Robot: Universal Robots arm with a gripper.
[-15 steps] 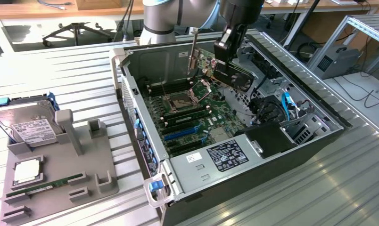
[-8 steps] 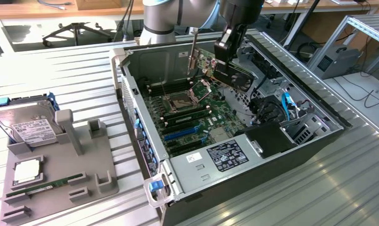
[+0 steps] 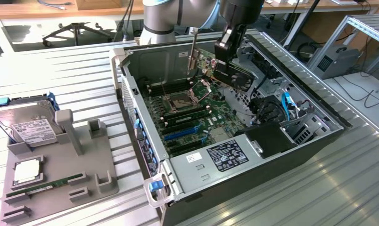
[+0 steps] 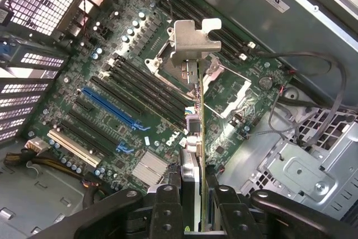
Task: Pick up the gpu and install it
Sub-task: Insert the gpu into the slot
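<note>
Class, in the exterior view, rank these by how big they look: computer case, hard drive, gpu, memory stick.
1. case: largest by far.
2. hard drive and gpu: they look about alike. The gpu is tilted and seen at an angle, so I won't rank them.
3. memory stick: smallest, a thin strip.

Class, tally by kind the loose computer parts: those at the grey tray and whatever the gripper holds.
hard drive: 1
square silver chip: 1
memory stick: 1
gpu, in the gripper: 1
Total: 4
</note>
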